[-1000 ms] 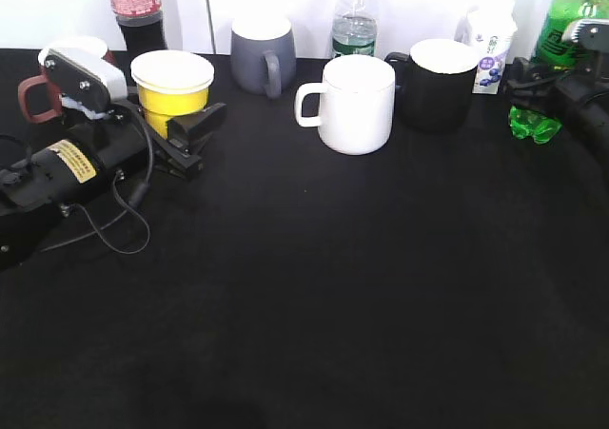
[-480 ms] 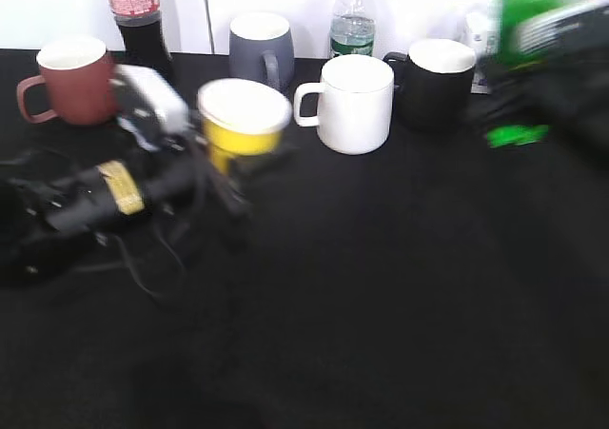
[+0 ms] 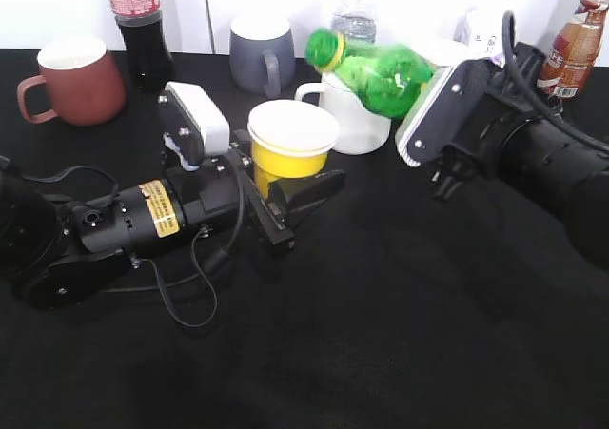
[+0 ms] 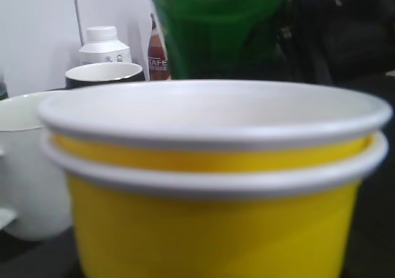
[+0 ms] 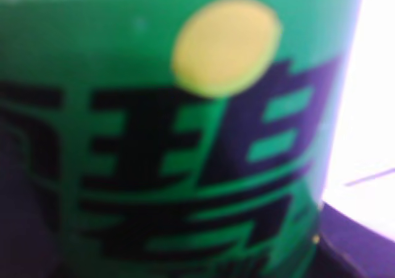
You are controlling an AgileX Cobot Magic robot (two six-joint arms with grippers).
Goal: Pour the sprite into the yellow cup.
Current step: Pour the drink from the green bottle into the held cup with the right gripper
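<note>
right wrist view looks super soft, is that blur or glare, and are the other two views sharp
Right wrist view: the sprite label fills the frame too close to focus, with blown-out white at the right edge. Left wrist view: the yellow cup rim is soft, the background sharper. Exterior view: mostly sharp, bright wall behind, the sprite slightly soft.

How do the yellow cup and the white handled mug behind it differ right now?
The small tapered yellow cup has no handle; the white ceramic mug has one. The left gripper holds the cup, while the mug stands free on the black table, partly hidden by the tilted green bottle. Both are upright with white rims.
</note>
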